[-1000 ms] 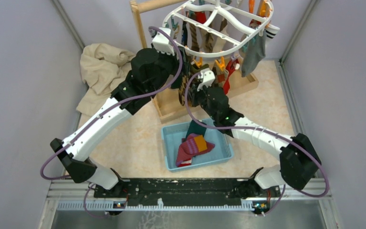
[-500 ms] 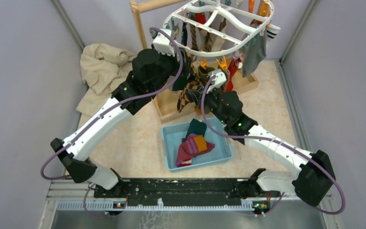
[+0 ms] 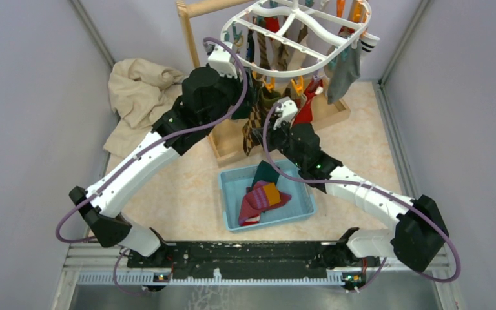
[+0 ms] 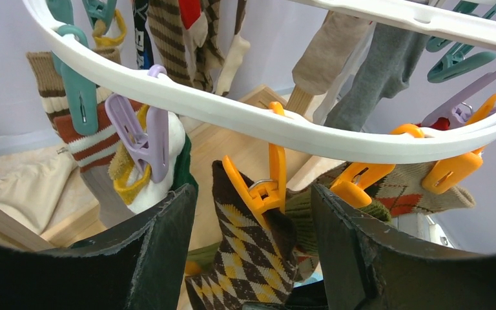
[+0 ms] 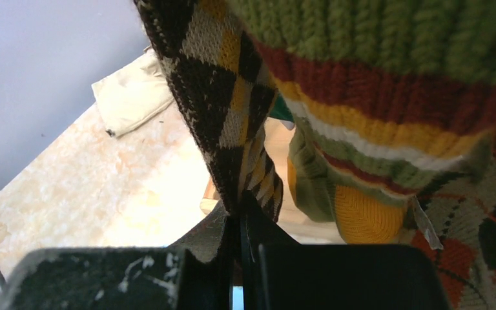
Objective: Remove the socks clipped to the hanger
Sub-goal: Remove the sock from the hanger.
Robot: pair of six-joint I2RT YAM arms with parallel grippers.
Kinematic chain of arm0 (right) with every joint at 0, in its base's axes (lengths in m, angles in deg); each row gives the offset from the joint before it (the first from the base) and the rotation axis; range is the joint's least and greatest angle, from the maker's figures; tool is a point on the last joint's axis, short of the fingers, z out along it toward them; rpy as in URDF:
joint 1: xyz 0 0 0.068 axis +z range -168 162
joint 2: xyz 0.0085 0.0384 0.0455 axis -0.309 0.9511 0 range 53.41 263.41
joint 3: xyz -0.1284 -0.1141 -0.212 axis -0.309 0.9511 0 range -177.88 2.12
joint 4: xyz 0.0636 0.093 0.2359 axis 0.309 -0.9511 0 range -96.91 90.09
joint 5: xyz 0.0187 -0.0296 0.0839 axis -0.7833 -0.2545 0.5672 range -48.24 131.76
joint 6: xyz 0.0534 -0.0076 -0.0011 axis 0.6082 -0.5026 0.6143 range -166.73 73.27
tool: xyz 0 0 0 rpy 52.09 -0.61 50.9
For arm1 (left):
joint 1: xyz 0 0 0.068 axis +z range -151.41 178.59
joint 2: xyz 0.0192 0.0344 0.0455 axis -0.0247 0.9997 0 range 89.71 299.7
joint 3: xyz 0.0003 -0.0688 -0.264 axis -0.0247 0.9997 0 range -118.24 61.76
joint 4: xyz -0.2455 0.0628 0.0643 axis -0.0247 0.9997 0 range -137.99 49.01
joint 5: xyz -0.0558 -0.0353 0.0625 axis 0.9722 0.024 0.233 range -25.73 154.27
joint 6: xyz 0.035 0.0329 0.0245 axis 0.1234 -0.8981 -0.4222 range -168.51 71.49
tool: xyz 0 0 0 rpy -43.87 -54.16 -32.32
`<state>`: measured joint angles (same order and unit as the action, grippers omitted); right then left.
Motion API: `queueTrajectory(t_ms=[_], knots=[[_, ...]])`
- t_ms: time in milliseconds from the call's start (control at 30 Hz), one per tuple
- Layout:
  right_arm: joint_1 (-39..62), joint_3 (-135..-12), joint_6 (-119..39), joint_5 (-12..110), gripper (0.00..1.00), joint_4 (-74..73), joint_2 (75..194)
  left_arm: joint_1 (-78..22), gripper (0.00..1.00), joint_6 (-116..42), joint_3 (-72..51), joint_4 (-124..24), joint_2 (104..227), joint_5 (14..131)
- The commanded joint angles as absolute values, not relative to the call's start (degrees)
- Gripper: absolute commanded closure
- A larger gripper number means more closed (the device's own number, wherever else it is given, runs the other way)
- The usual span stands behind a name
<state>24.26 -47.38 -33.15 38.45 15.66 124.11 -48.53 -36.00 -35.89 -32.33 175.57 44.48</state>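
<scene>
Brown-and-yellow argyle sock [image 4: 245, 258], pinned by its cuff in an orange clip [image 4: 266, 187] under the near rim of the white hanger [image 4: 232, 110], among other socks hung from the same frame. Left tool [image 4: 253, 194] roughly half open and gripping nothing, one finger either side of that clip and apparently just clear of it. Right tool [image 5: 240, 236] pressed fully together on the sock's lower end, fabric running up out of the closed fingers. Below, on the worktop, a blue tray [image 3: 232, 194] holding a few loose socks; behind it, a wooden stand [image 3: 186, 29] carrying the hanger.

Step in hand, by the look of it: squeezing the clip open while drawing the sock downward. Best done by closing on the clip's splayed ends, not on the fabric, and pulling only after parting the clip's mouth. Otherwise likely to drag and tip the whole frame. Worth minding the green striped sock [image 5: 374, 84] just beside, close enough to snag.
</scene>
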Motion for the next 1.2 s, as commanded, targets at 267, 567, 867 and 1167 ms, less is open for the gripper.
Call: queueTrajectory(t_ms=[267, 567, 867, 1167], knots=[[24.98, -49.29, -33.96, 38.95, 1.0, 18.36, 124.72, -48.27, 0.31, -32.88, -38.51, -32.34, 177.98, 43.06], [25.29, -49.48, -34.24, 38.71, 1.0, 18.01, 124.7, -48.27, 0.34, -32.35, -39.96, -31.92, 180.19, 42.81], [25.33, -49.47, -34.34, 38.82, 1.0, 17.67, 124.73, -48.34, 0.34, -32.94, -38.69, -34.12, 178.46, 41.02], [25.26, -49.87, -34.34, 38.92, 1.0, 17.58, 124.96, -48.39, 0.34, -33.31, -34.7, -39.71, 175.36, 38.75]])
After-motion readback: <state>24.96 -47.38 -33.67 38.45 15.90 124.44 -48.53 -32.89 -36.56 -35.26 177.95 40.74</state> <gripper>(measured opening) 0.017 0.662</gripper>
